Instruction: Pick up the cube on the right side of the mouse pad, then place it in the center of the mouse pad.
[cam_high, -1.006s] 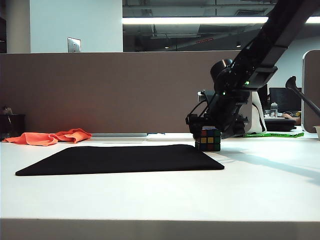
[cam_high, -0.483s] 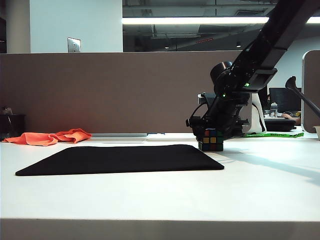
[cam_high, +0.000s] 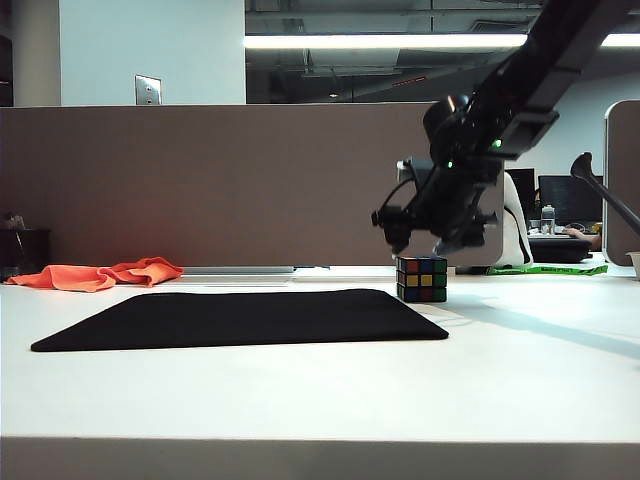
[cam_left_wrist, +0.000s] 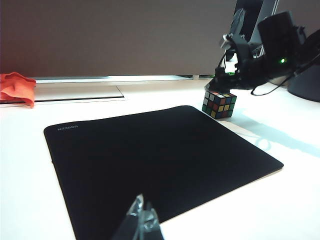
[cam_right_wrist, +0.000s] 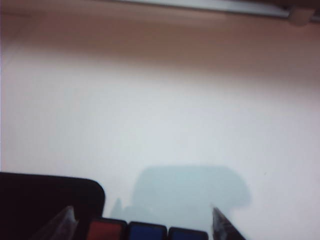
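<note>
Now right gripper (cam_high: 418, 240) open above cube (cam_high: 421, 279).

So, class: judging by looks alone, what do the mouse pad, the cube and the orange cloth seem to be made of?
Mouse pad: likely fabric over rubber; matte black, thin, lies flat, no glare.
Cube: probably hard plastic; black frame with glossy coloured squares, possibly stickers.
Orange cloth: soft textile; crumpled into folds.
</note>
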